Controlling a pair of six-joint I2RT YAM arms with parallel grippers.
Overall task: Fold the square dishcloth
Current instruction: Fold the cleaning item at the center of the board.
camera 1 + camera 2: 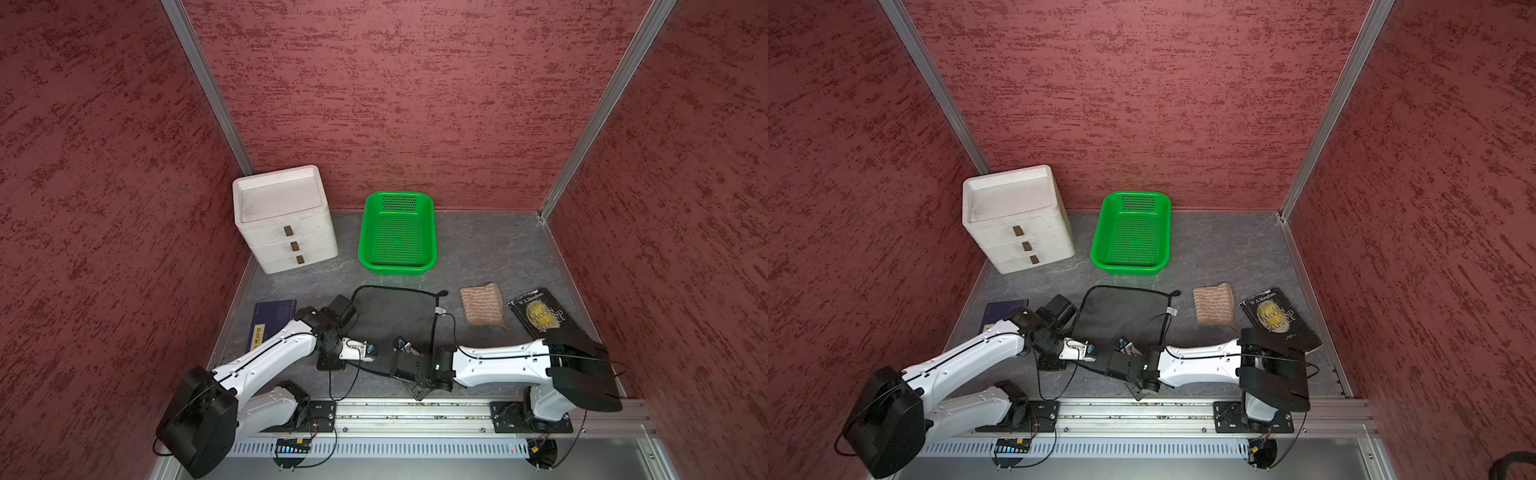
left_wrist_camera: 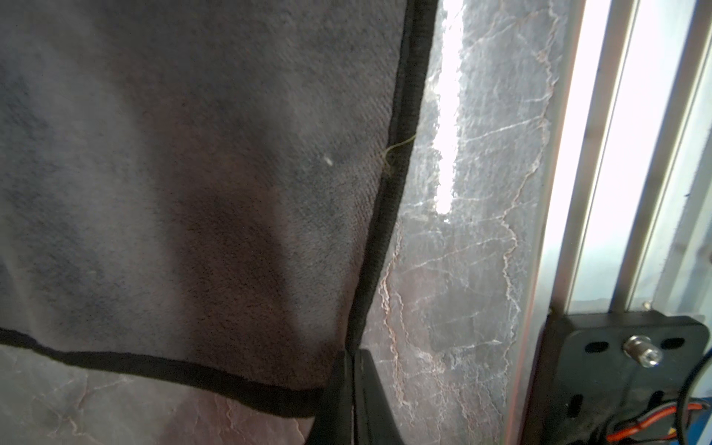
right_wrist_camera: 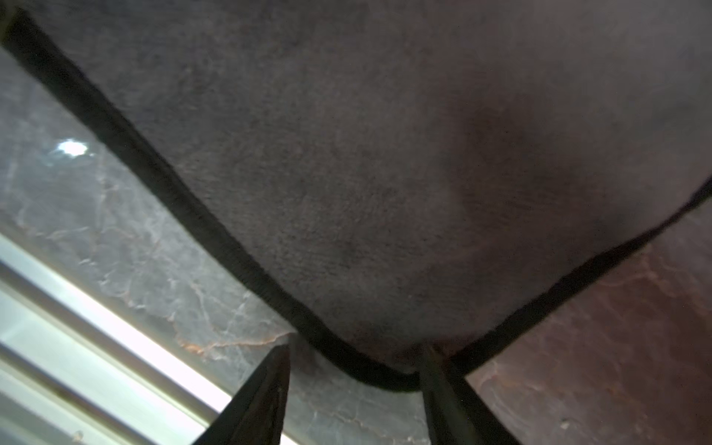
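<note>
Left hand (image 2: 348,370) is pinched tight on the 7 o'clock corner of the dishcloth (image 1: 390,316)! The dark cloth lies spread mid-desk (image 1: 478,257), at 6 o'clock from the green basket (image 1: 397,232). At the 5 o'clock corner, the right hand (image 3: 354,358) stands parted around the hem, one finger touching it, nothing clamped.

Three walls (image 1: 395,104) of dark red, rough-textured covering close the space, joined at the far corners by aluminium posts (image 1: 208,87). The floor (image 1: 490,249) is a grey sheet with pale marble veins, spreading beneath and ahead of the jaws. Far ahead of the jaws and to their left, a white three-drawer unit (image 1: 286,224) with brown handles stands in the corner. Behind the jaws runs an aluminium rail (image 1: 415,409). In the left wrist view, a bright streak of glare (image 2: 447,115) lies on the floor near it.
</note>
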